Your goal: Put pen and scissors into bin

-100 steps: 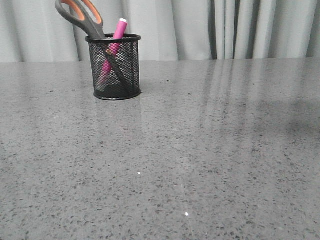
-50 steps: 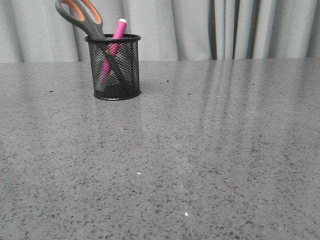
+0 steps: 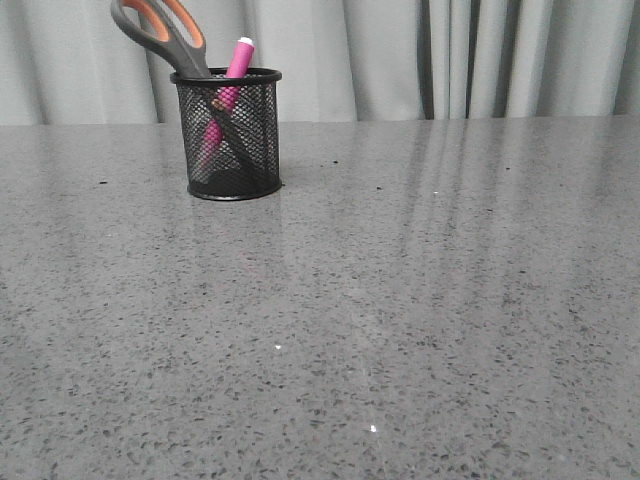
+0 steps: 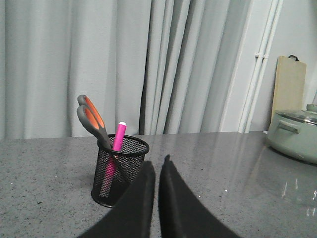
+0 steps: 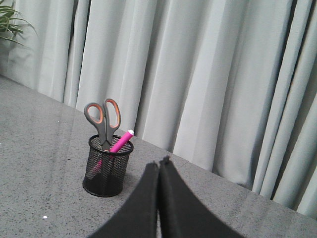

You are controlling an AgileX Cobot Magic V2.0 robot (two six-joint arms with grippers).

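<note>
While both arms' fingers [image 4: 157,166] [image 5: 159,163] pressed closed, slim pen [image 3: 226,98], scissors [image 3: 165,35] stand in mesh bin [image 3: 230,135].

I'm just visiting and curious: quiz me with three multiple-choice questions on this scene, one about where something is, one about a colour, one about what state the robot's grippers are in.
1. Where are the scissors?
A. Flat on the table
B. Standing in the bin
C. In a gripper

2. What colour is the pen?
A. Blue
B. Green
C. Pink

3. How are the left gripper and right gripper?
A. Both shut, empty
B. Both wide open
C. Each holding something

Answers: 1 B, handles stick out above the rim. 2 C, pink with a white end. 3 A, fingers meet with nothing between them.
</note>
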